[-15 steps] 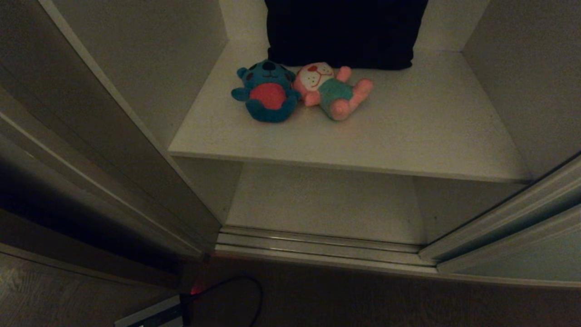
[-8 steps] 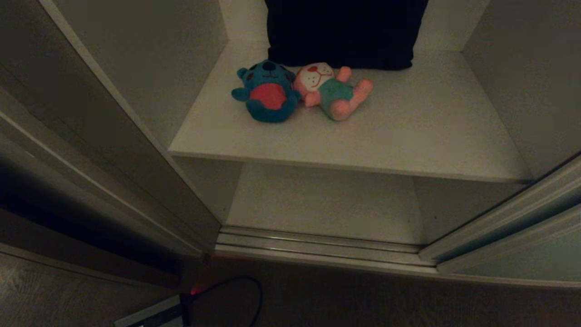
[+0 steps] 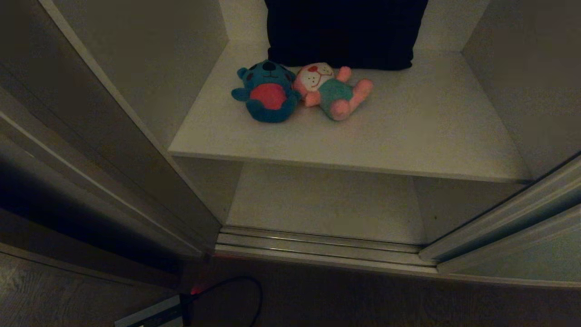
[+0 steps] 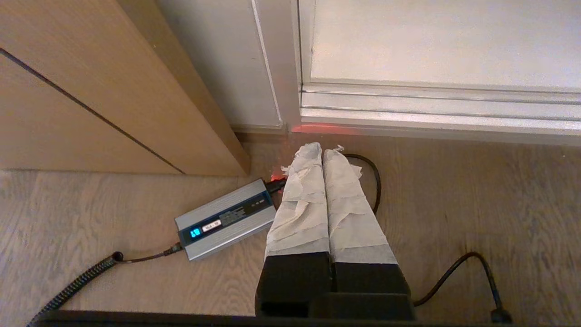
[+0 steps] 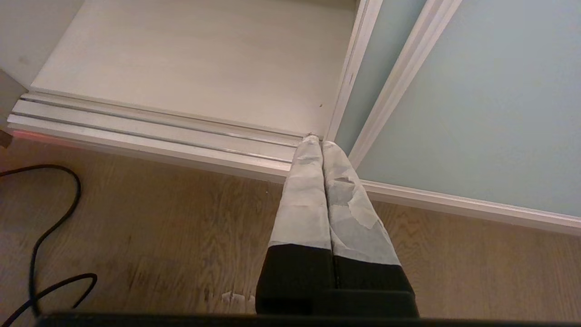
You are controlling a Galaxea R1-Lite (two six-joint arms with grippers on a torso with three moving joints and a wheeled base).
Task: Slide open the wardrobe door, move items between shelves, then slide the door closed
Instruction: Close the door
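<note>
Wardrobe open: sliding wardrobe door [image 5: 476,104] pushed to the right of the opening. Teal bear [image 3: 267,91] and pink plush [image 3: 333,91] lie touching on the upper shelf [image 3: 408,136], just in front of the dark folded cloth [image 3: 345,32]. Lower shelf [image 3: 327,204] bare. Left pincer [image 4: 323,152] pressed together, over the floor near a grey power brick [image 4: 224,220]. Right pincer [image 5: 316,141] pressed together, empty, by the door's bottom corner.

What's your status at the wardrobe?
Left gripper and right gripper shut, empty, low over floor. Sliding wardrobe door open; both plush toys on upper shelf. Nothing blocking.
</note>
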